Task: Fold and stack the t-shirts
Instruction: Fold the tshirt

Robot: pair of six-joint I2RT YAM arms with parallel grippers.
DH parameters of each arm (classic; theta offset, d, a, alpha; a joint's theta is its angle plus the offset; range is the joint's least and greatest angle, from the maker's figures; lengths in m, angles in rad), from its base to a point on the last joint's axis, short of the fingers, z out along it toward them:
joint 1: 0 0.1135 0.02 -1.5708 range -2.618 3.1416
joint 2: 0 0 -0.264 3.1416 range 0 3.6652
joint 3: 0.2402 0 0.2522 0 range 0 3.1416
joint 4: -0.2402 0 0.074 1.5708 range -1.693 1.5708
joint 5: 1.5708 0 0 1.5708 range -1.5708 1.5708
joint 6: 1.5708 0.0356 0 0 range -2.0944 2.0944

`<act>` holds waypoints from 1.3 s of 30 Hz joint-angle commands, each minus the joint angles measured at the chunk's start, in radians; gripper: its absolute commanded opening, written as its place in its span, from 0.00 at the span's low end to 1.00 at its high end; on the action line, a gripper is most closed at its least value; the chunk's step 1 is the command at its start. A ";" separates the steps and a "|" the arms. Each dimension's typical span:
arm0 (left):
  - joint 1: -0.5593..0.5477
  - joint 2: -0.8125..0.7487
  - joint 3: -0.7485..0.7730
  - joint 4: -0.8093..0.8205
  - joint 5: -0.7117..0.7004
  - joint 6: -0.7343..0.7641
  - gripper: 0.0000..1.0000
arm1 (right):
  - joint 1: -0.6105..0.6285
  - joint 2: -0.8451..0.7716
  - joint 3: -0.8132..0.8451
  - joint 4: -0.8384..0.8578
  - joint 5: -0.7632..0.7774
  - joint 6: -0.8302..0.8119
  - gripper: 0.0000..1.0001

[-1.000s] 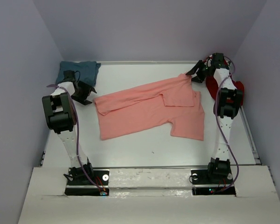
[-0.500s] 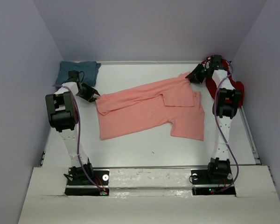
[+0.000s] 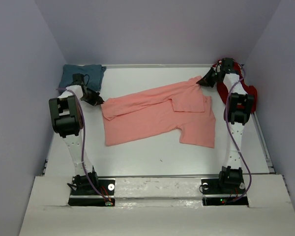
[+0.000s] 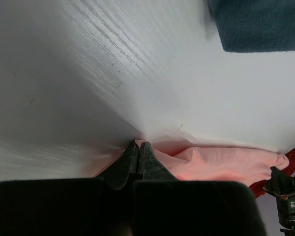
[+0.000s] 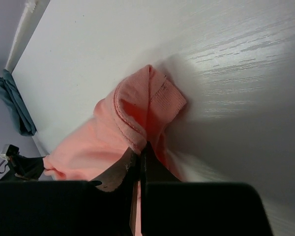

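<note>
Pink shirt [image 3: 160,115] lies spread flat mid-table [image 3: 152,157], slanted: its L end sits nearer the arm bases and its R end runs up toward the far side. A flap is folded over its upper R part & one sleeve points toward the near edge at its R. L gripper [image 3: 95,98] is at the pink shirt's far-L corner, R gripper [image 3: 202,81] at its far-R tip. L wrist view: L gripper [image 4: 138,153] fingers are pressed together, tips down on the table right at the pink shirt's [image 4: 216,164] edge. Cloth shows on both sides of the tips, so it's pinching that corner as far as can be seen. R wrist view: R gripper [image 5: 140,158] is clamped on the pink shirt [image 5: 132,113], w/ a ribbed hem bunched up just past the tips, stitching visible. Teal shirt [image 3: 82,76] is a folded bundle beyond the pink shirt's L corner, apart from it, just behind the L gripper. It also shows in the L wrist [image 4: 258,24] & R wrist [image 5: 12,101] views. Red shirt [image 3: 250,92] is bunched off the pink shirt's R end, partly behind the R arm. It's near the pink shirt, can't tell if touching.
</note>
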 commanded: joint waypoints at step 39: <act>-0.031 0.331 0.499 -0.094 0.138 0.066 0.22 | -0.001 -0.278 -0.290 -0.013 0.142 -0.095 0.69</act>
